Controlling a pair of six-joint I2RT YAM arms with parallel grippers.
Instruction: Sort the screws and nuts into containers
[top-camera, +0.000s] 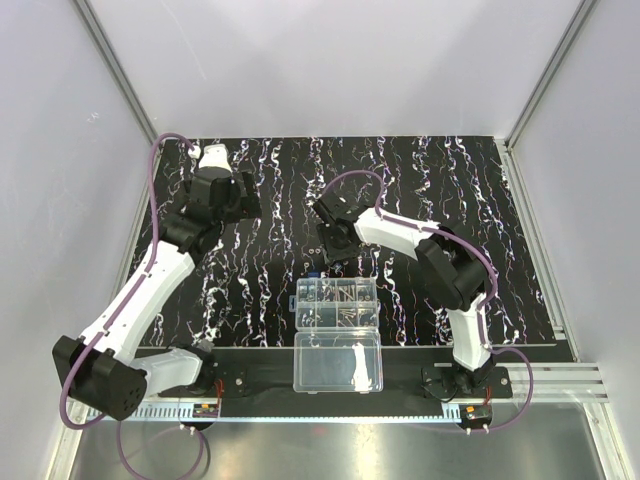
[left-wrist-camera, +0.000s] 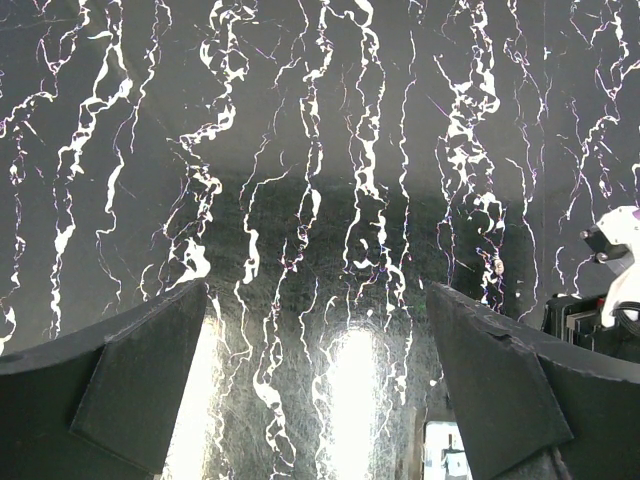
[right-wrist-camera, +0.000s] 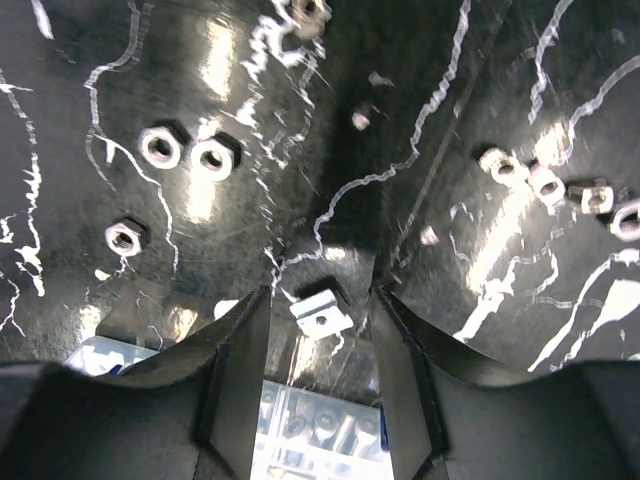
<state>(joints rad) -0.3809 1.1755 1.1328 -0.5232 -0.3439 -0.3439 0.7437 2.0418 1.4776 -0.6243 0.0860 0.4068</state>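
Observation:
My right gripper (right-wrist-camera: 320, 300) (top-camera: 335, 252) is open low over the mat, its jaws on either side of a small square silvery nut (right-wrist-camera: 323, 313) without touching it. Several hexagonal nuts lie loose on the mat: three at the left (right-wrist-camera: 160, 147) and a row at the right (right-wrist-camera: 545, 183). The clear organizer's containers (top-camera: 337, 303) lie just near of the gripper and hold small metal pieces (right-wrist-camera: 330, 425). I make out no loose screws. My left gripper (left-wrist-camera: 318, 300) (top-camera: 238, 195) is open and empty over bare mat at the far left.
The undivided clear lid half (top-camera: 338, 362) lies open at the near edge of the mat. A small blue piece (top-camera: 315, 272) sits by the box's far left corner. The right arm (left-wrist-camera: 610, 290) shows at the edge of the left wrist view. White walls enclose the black streaked mat (top-camera: 450, 190).

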